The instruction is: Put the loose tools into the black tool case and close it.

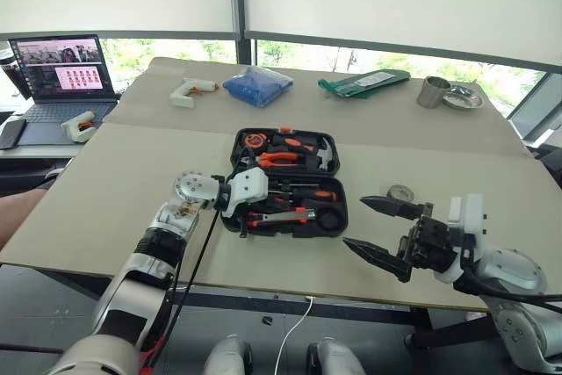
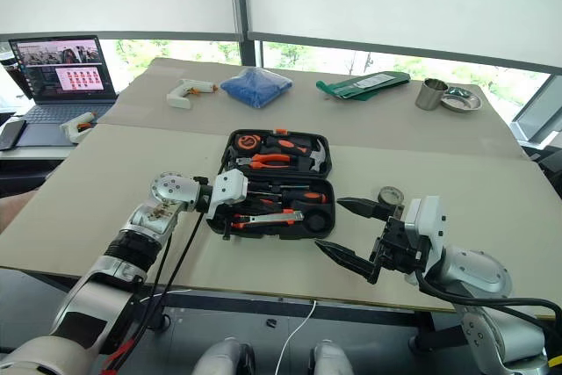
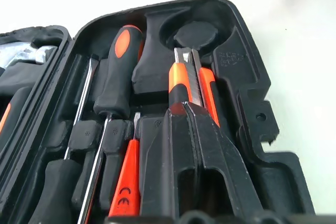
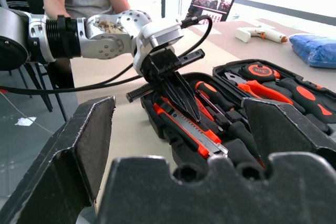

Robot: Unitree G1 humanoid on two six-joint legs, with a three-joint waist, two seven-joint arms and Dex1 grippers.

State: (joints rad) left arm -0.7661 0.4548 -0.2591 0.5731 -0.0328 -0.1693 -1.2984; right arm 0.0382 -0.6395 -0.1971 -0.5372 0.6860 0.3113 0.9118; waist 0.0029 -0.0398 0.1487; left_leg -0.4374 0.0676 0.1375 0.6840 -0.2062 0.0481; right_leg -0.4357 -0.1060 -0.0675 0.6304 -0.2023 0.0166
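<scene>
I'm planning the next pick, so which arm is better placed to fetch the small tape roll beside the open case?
Probably the right. The tape roll lies just beyond the right gripper, whose jaws are open. The left gripper is shut over the utility knife.

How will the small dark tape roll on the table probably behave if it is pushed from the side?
The tape roll lies flat beside the open tool case, so it would likely slide, not roll. It looks small and hollow, so probably light. If tipped onto its round edge, it may roll away, perhaps toward the near table edge.
</scene>
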